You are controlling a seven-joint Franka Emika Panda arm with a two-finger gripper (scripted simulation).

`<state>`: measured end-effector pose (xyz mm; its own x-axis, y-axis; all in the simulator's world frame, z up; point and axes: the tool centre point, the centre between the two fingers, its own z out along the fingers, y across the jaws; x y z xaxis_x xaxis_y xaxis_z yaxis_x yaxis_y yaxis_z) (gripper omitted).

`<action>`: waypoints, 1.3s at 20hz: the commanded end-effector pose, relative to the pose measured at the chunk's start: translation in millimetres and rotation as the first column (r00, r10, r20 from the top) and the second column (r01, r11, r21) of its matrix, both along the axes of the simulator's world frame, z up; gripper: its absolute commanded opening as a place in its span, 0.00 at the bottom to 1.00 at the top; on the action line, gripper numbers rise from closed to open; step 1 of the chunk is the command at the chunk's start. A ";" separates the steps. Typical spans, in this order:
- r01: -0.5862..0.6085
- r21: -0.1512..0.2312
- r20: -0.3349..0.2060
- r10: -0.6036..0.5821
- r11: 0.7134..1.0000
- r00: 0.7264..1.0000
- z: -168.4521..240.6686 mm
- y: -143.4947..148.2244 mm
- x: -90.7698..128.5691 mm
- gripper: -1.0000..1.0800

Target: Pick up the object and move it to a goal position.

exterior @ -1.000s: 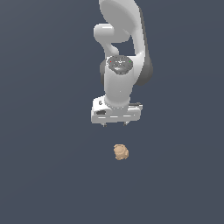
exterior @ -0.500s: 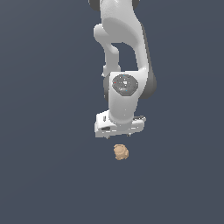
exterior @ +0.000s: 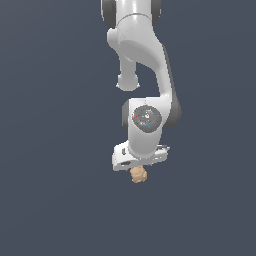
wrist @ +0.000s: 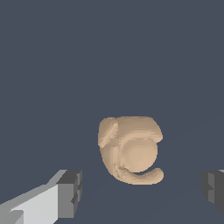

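The object is a small lumpy tan-orange blob lying on the dark grey floor. In the exterior view the white arm reaches down over it, and the gripper covers the blob's upper part. In the wrist view the object fills the middle, between the two dark fingertips that stand far apart on either side. The gripper is open and touches nothing. The blob is much narrower than the gap between the fingers.
Only the flat dark grey floor surrounds the object. The arm's own links rise above the gripper.
The arm has come down and toward the object. The gripper, earlier well above the blob, now sits right over it, fingers still apart. The blob has not moved.
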<state>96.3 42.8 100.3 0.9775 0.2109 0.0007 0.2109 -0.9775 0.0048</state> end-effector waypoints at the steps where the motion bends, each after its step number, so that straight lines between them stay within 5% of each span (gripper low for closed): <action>1: -0.007 0.002 -0.001 0.007 1.000 1.000 -5.2 1.9 4.5 0.96; 26: -0.013 0.004 -0.002 0.013 1.000 1.000 -60.8 3.6 7.9 0.96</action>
